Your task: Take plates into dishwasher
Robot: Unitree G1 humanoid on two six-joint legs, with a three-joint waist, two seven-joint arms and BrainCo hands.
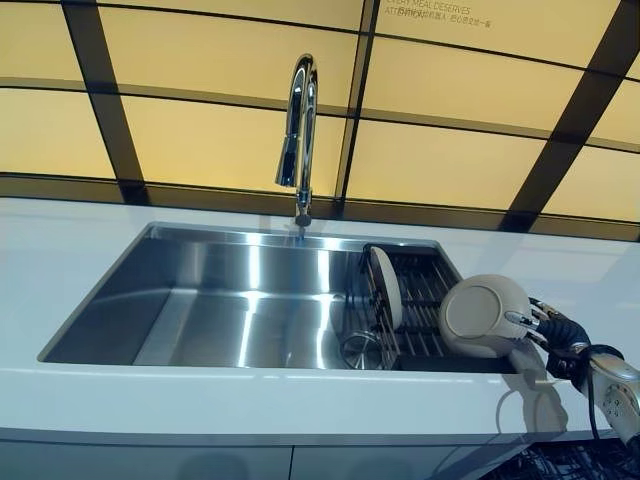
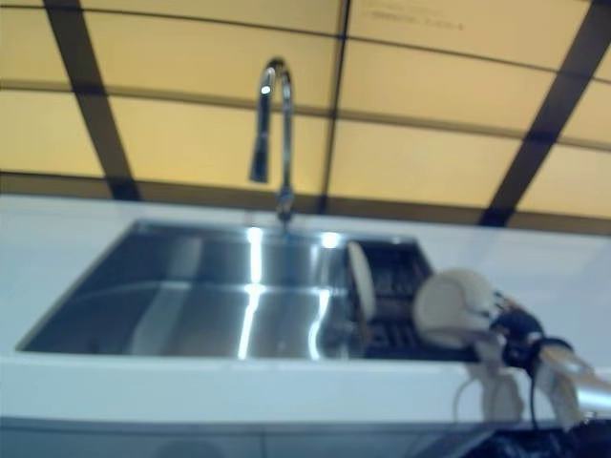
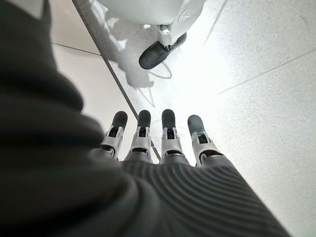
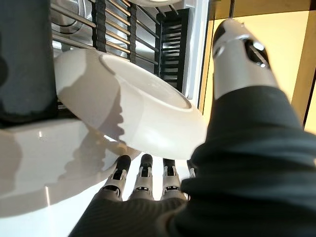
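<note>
A white deep plate [image 1: 485,313] is tilted on edge over the right end of the sink, above the black dish rack [image 1: 425,300]. My right hand [image 1: 555,330] is open around it, thumb on one side of the rim and fingers on the other. The right wrist view shows the plate [image 4: 133,108] between my thumb [image 4: 242,59] and fingers, with the rack's bars behind. A second white plate [image 1: 386,287] stands upright in the rack's left side. My left hand [image 3: 163,138] hangs over the floor with straight fingers, empty.
The steel sink [image 1: 220,300] is set in a white counter [image 1: 60,250], with a tall chrome faucet [image 1: 300,130] behind. A dark wire grid [image 1: 560,462] shows below the counter at lower right. A white wheeled base [image 3: 160,47] stands on the floor.
</note>
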